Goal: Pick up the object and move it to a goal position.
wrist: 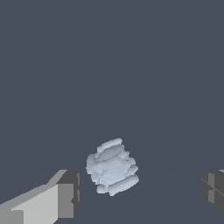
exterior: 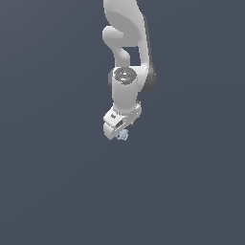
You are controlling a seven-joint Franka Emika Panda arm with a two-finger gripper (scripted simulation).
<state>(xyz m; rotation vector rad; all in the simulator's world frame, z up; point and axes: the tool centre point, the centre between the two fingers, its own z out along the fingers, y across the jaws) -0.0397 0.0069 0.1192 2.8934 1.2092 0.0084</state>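
We find the white arm (exterior: 127, 57) reaching down with its tool (exterior: 120, 134) low over the plain dark grey counter (exterior: 57, 191), and the object (exterior: 124, 136), a small pale blue-white lumpy thing, sits just at the tool's tip in the exterior view. In the wrist view the object (wrist: 112, 167) lies between the two fingers (wrist: 65, 194), nearer one than the other and touching neither, so we record the tool as released with its jaws spread wide. Whether the object rests on the counter we cannot settle, since no shadow or edge shows there.
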